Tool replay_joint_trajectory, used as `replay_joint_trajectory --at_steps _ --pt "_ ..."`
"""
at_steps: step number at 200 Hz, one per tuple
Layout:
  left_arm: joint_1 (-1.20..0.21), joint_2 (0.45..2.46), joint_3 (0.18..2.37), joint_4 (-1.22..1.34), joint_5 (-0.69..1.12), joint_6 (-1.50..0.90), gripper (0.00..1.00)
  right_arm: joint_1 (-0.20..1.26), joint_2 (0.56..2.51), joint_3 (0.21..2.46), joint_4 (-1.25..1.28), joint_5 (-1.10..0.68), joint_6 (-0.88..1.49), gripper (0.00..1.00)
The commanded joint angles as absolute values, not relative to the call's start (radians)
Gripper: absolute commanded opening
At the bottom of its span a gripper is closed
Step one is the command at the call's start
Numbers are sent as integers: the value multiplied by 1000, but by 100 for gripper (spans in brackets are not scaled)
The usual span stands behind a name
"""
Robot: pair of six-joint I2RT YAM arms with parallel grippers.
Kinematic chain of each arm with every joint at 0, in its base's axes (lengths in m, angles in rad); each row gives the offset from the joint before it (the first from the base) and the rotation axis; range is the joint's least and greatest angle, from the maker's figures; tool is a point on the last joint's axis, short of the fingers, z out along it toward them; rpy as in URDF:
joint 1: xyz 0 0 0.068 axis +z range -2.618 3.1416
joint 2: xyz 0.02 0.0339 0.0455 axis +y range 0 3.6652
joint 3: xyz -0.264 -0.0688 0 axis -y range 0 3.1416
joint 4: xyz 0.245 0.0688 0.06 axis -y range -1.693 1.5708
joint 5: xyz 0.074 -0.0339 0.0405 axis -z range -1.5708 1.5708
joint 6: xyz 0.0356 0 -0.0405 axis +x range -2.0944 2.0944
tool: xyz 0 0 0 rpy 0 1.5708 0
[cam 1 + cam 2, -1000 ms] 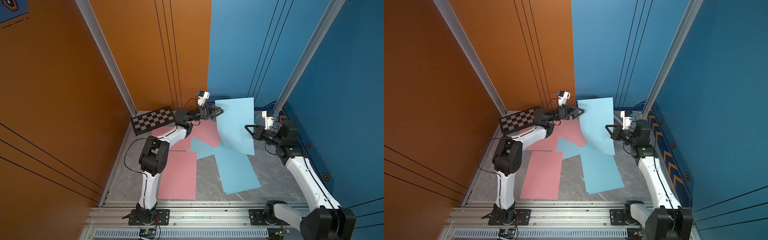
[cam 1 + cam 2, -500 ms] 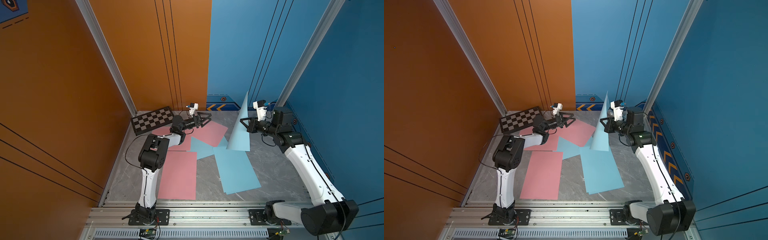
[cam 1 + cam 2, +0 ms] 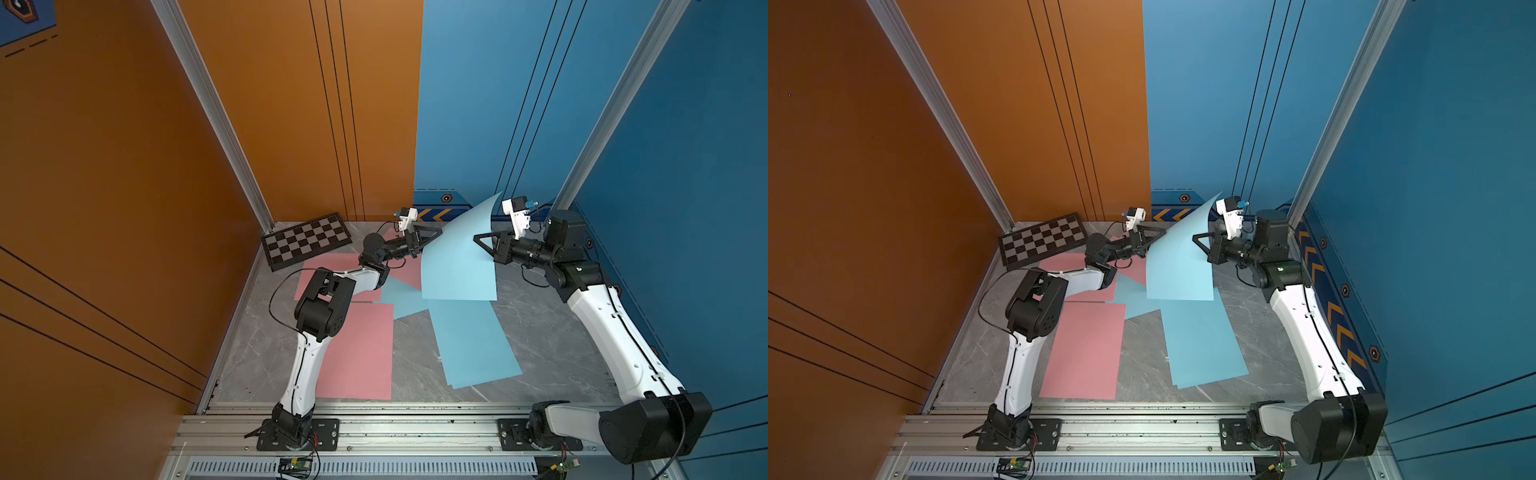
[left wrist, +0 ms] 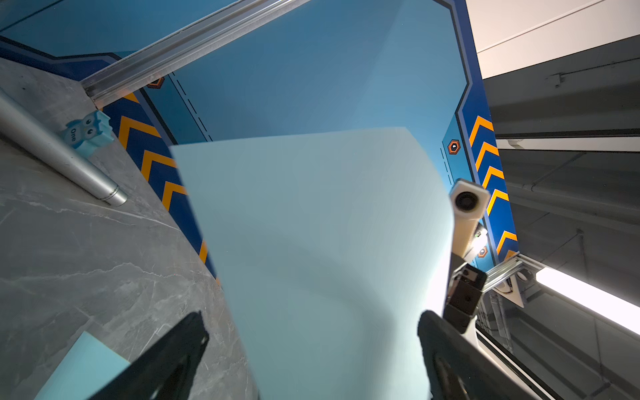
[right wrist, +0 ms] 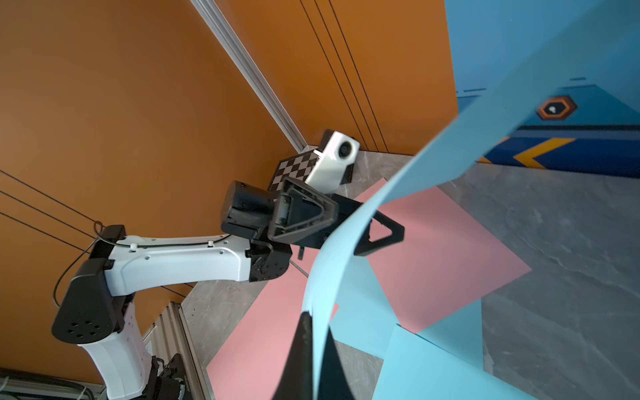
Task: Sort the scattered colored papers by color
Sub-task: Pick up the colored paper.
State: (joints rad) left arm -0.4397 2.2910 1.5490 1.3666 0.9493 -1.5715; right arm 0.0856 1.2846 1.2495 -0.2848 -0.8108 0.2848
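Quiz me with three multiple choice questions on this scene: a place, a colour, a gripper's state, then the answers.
1. Where is the checkered board? A. by the orange wall B. on the blue stack C. by the front rail
2. What colour is the sheet held up off the table? A. pink B. light blue C. yellow
3. How is the left gripper? A. open B. shut on a pink sheet C. shut on the board
Answers: 1 A, it lies at that wall's foot. 2 B, the right gripper pinches a curved light-blue sheet. 3 A, its fingers stand wide apart.
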Motion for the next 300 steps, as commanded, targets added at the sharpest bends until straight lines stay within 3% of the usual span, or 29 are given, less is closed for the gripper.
replay_joint_trajectory --at_steps 1,41,62,72,125,191,226,256,266,271,290,300 --pt "-439 2233 1580 1410 966 -1604 98 49 1288 1182 -241 -808 319 0" --pt "-440 2183 1574 1410 976 -1617 98 17 1315 1154 -243 -784 325 0" --pt "-441 2165 1571 1410 982 -1614 88 9 1333 1156 -244 -778 325 0" --pt "-442 2161 1569 1410 983 -1611 75 11 1339 1157 -243 -774 326 0" --pt "-443 2126 1519 1317 1007 -1502 54 -6 1333 1152 -234 -763 340 0" --pt "-414 2068 1457 1232 1024 -1414 52 -25 1306 1134 -193 -792 377 0" --pt "-416 2074 1463 1233 1039 -1416 33 -28 1311 1136 -193 -793 383 0" --pt "-431 2074 1473 1212 1058 -1399 3 -26 1315 1133 -186 -793 390 0" --pt "-436 2068 1474 1169 1064 -1369 0 -27 1315 1134 -184 -795 393 6" --pt "-438 2063 1473 1146 1065 -1349 0 -28 1316 1134 -183 -796 395 15" --pt "-446 2024 1464 981 1064 -1221 0 -37 1309 1135 -188 -770 409 75" --pt "-453 1996 1462 854 1058 -1123 0 -47 1298 1135 -199 -730 420 97"
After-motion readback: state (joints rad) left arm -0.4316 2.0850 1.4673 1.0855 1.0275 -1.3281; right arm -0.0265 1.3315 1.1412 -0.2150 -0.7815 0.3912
